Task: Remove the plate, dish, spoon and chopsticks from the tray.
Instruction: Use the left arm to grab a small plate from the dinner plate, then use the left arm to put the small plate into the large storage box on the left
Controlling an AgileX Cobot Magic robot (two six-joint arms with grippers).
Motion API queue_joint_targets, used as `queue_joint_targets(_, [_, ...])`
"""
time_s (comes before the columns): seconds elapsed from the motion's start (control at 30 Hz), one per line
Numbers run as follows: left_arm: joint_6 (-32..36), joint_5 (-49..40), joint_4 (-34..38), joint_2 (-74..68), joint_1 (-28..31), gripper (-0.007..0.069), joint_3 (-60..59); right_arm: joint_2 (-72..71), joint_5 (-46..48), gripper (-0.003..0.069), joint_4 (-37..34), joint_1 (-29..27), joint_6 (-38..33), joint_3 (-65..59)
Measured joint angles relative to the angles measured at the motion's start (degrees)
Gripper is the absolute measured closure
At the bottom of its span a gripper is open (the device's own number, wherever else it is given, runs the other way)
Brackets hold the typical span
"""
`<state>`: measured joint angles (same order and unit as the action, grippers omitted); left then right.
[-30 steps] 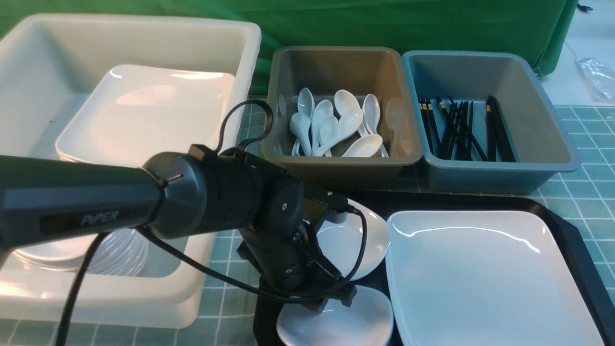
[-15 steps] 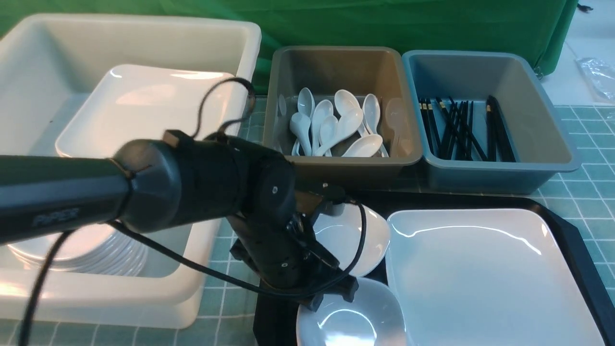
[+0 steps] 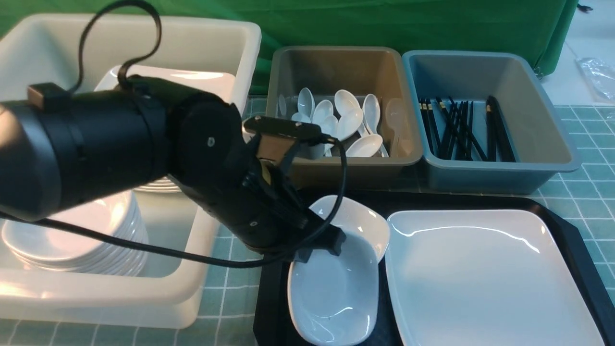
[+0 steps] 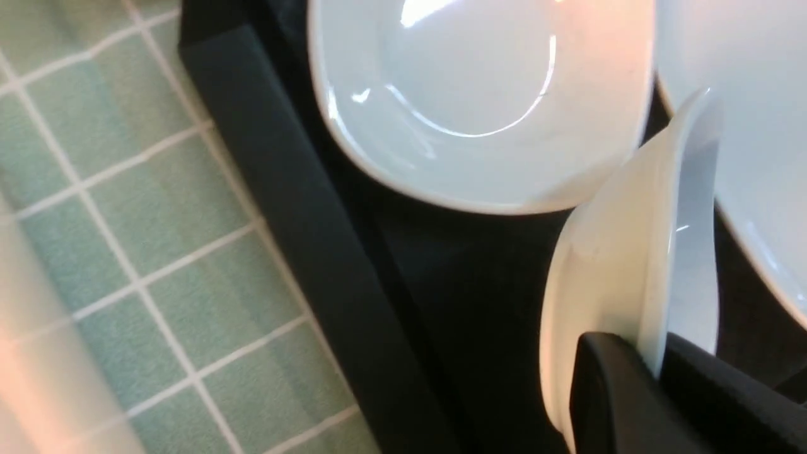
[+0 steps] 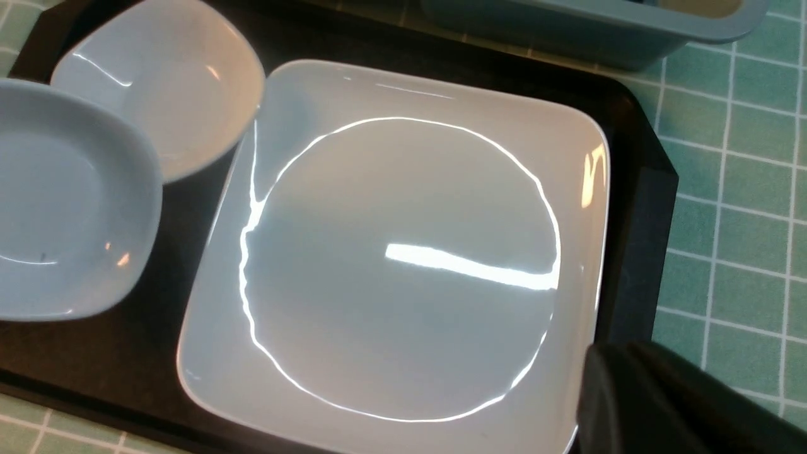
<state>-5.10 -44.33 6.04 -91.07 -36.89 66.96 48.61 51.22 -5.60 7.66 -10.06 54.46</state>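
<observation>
While the left gripper (image 3: 319, 247) has its two black fingers (image 4: 605, 391) pinched tight on the rim of a small white dish (image 3: 331, 288), that dish hangs tilted over the left end of the tray (image 3: 456, 202), gripped edge up and near edge low. From the left wrist cam you get the dish edge-on, rim wedged right between the fingers, with the tray's black floor behind it. Whether the low edge touches the tray is honestly hard to call from the front. A second small dish (image 3: 358, 223) sits flat on the tray just behind the held one, and the two overlap in the front view. The plate (image 3: 480, 274) lies flat on the tray and fills its whole right part, just beside both dishes. As for the right gripper (image 5: 662, 403), only a dark chunk of it shows in the corner of its own wrist view, over a corner of the plate, and it's closed. Beyond the tray's far edge, a grey bin (image 3: 336, 72) holds a pile of white spoons (image 3: 346, 125), and the blue bin (image 3: 471, 77) right next to it holds black chopsticks (image 3: 461, 129). Off to the left, a big white tub (image 3: 206, 43) holds stacks of white plates (image 3: 72, 240). Everything sits on a green checked tablecloth (image 3: 586, 168).
</observation>
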Motion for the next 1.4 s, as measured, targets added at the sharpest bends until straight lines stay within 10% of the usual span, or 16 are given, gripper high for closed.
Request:
queue_joint_targets(0.3, [0.7,-7.1,-0.6,9.3,6.3,0.0605,4.9,0.0,-0.4,0.0624,0.0,0.0,-0.2,0.0])
queue_joint_targets(0.83, [7.3,-10.7,7.8,25.6,58.8,0.0606,-3.6,0.0,-1.0,0.0624,0.0,0.0,-0.2,0.0])
queue_joint_targets(1.2, [9.8,-3.8,12.6,25.6,61.6,0.0594,-13.0,0.0,-1.8,0.0624,0.0,0.0,-0.3,0.0])
queue_joint_targets(1.4, [9.6,-3.1,12.0,25.6,61.6,0.0436,-15.6,0.0,-2.1,0.0624,0.0,0.0,-0.4,0.0])
